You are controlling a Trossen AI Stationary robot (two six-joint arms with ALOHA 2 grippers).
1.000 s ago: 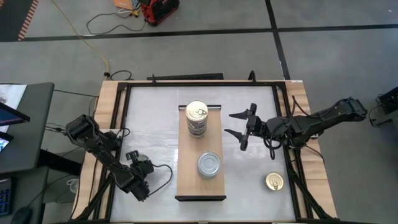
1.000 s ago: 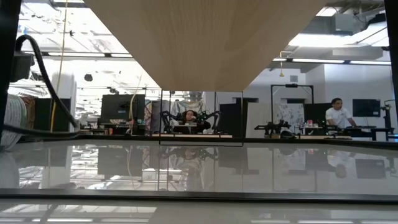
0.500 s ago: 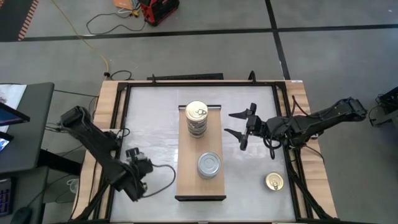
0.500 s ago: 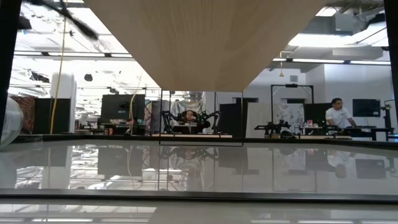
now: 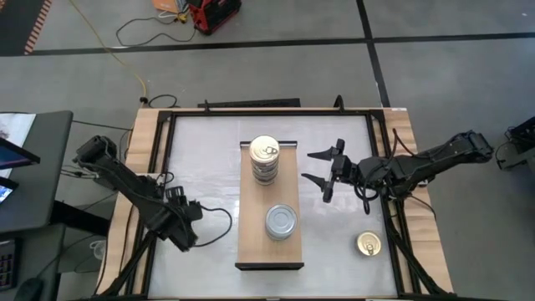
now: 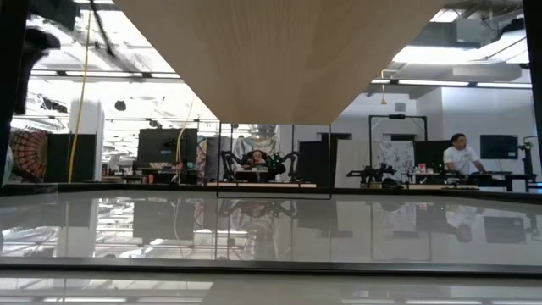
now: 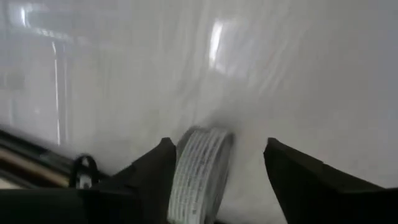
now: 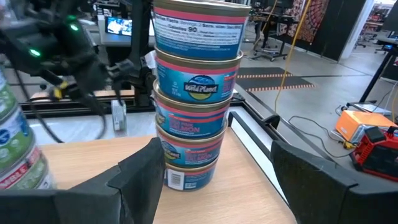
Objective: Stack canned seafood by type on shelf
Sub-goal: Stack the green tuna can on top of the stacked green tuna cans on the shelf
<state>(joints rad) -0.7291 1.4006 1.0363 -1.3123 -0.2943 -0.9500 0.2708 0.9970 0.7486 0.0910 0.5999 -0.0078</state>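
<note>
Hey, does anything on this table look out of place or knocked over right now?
Yes. A tin stands on its edge, not flat, between the open fingers of the left gripper, near the table's left side. One gold-lidded can also sits alone on the white tabletop, to the right of the shelf.

High view looks straight down on the whole table (image 5: 209,142); low view sits at tabletop level, facing the room beyond. Right wrist view faces the gold-lid stack (image 8: 196,93) close up, seen from the side; left wrist view points close at the tabletop.
</note>
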